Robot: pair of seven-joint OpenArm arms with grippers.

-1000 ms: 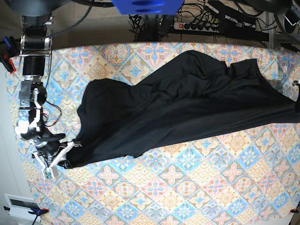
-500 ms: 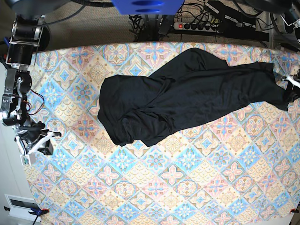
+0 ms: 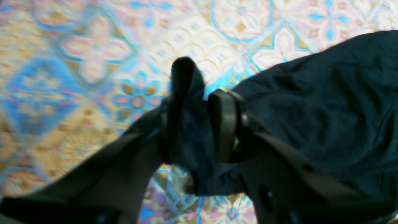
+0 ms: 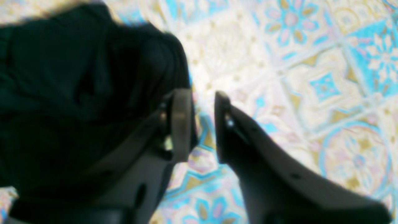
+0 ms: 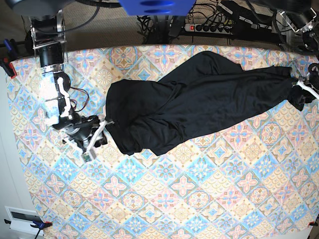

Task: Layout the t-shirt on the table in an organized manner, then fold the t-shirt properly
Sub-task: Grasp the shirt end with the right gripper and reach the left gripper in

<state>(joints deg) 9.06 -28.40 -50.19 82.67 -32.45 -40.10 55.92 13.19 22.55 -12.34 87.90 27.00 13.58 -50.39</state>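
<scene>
The black t-shirt [image 5: 199, 107] lies bunched across the bench [image 5: 199, 199], long axis left-right. Left jaws [image 3: 199, 124] stand apart around a fold; right jaws [image 4: 199, 124] spread, empty.

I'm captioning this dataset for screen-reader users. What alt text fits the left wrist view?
Blurred close-up from the left end effector: a fold of the black t-shirt sits between its two dark fingers, whose jaws stand apart. The rest of the garment spreads to the right over the table, covered in pastel blue, pink and cream patterned cloth.
</scene>
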